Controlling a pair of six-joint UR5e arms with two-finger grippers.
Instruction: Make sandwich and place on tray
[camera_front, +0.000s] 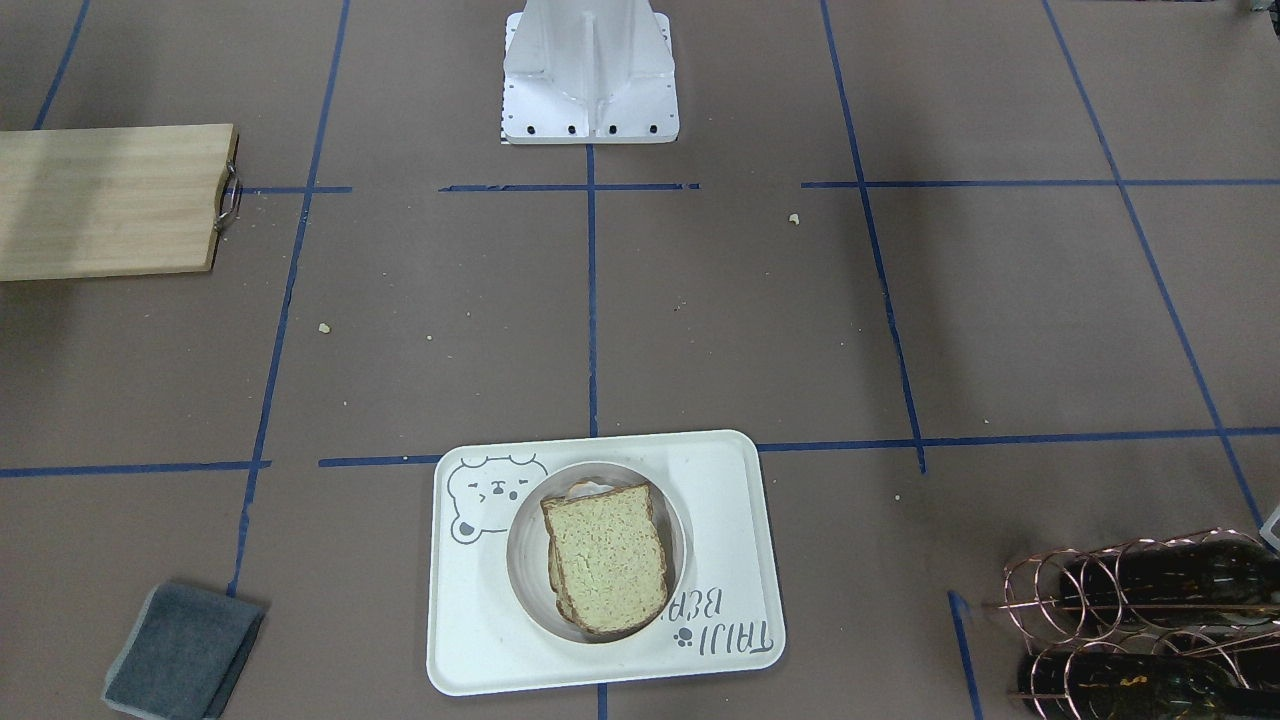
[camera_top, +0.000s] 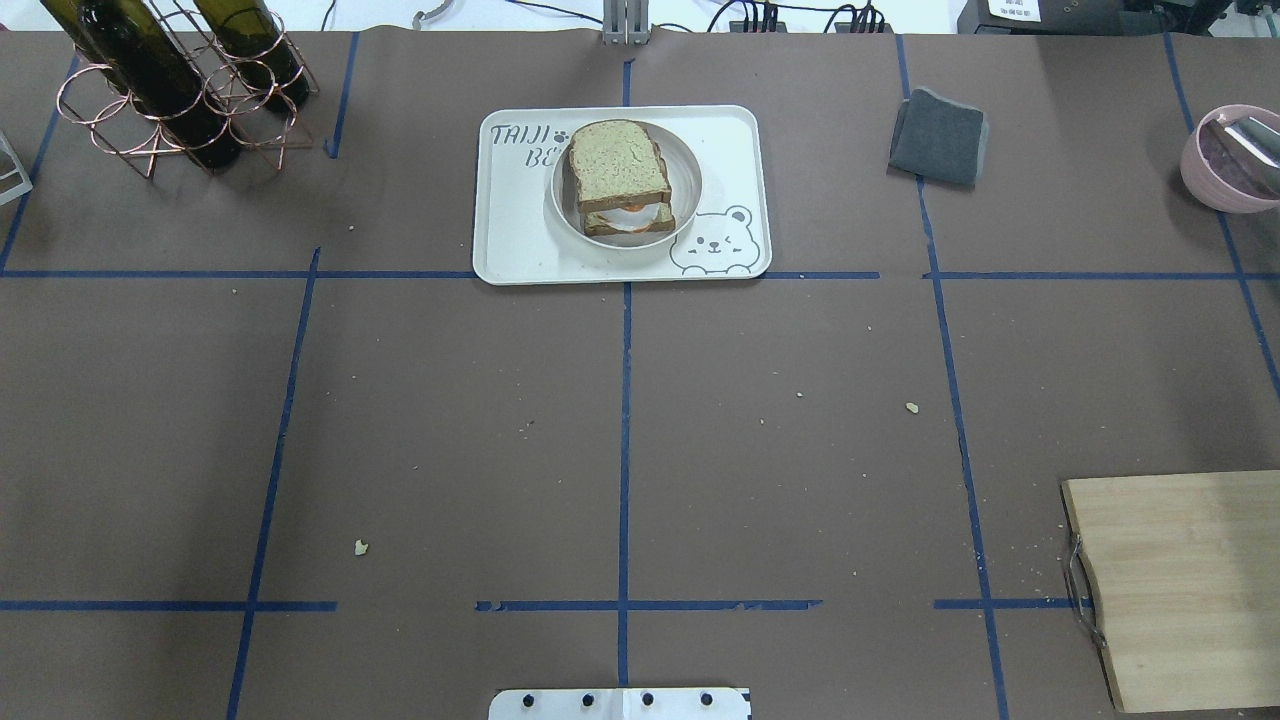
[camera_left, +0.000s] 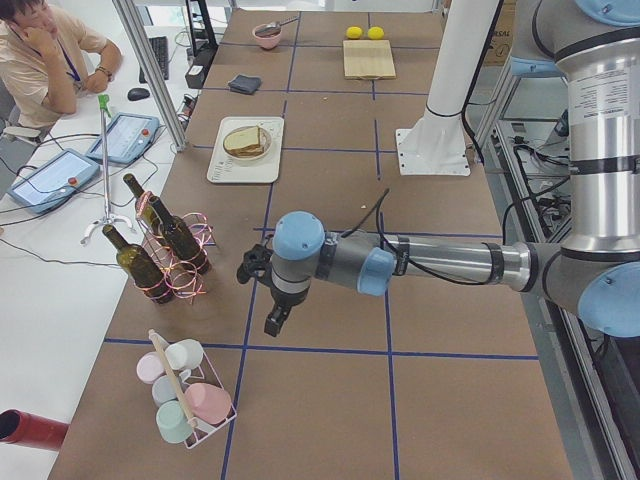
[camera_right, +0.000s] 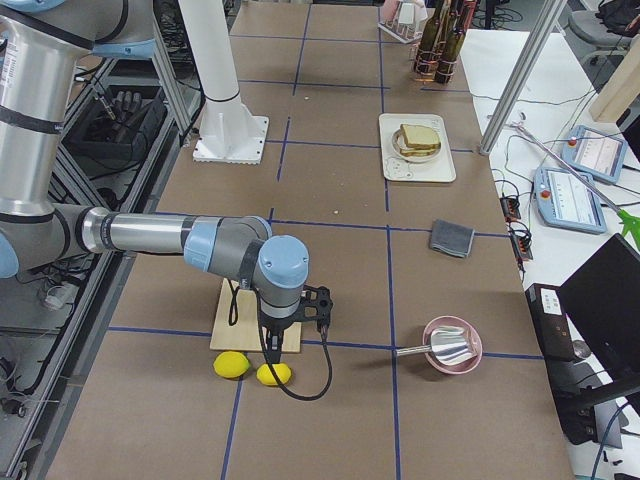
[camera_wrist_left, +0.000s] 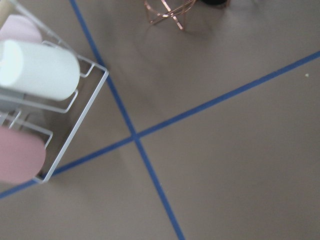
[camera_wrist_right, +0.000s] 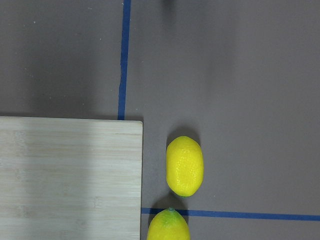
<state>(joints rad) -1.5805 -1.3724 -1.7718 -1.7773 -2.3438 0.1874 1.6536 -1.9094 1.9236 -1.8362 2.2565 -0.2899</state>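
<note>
Upper centre of the overhead view: sandwich (camera_top: 620, 172) in a round white dish (camera_top: 690, 185) on the tray (camera_top: 510, 250), egg mostly hidden between slices. Left gripper (camera_left: 273, 325) and right gripper (camera_right: 320, 304) show only from the side; both are open. Cutting board (camera_top: 1180, 590), cut off lower right, lies well apart.

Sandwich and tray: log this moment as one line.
speckled-bread sandwich with fried egg: stacked in round white dish | dish: on cream rectangular bear-print tray | left arm, right arm: away from tray
</note>
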